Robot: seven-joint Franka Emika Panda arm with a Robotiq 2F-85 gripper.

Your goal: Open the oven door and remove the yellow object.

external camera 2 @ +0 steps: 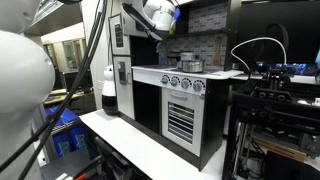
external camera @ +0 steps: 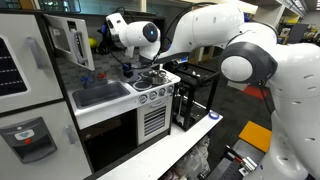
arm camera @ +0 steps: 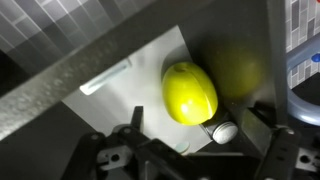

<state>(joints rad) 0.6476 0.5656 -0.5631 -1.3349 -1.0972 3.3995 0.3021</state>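
The white toy oven's small door [external camera: 68, 40] with its dark window stands swung open; it also shows in an exterior view [external camera 2: 118, 35]. The yellow ball [arm camera: 190, 92] lies on the dark oven floor [arm camera: 115, 105], with its reflection on the floor beneath it. It shows as a yellow spot inside the oven in an exterior view [external camera: 97, 42]. My gripper [arm camera: 180, 126] reaches into the oven, open, its fingertips on either side of the ball's near end. Both fingers are apart from the ball. The gripper's body shows in an exterior view [external camera: 112, 32].
Below the oven are the toy kitchen's sink [external camera: 100, 94], the stove top with a pot [external camera: 150, 78] and the larger black-glass oven door [external camera: 112, 140]. A black wire rack [external camera: 195, 95] stands beside the kitchen. The oven's frame edge [arm camera: 90, 60] runs close above my gripper.
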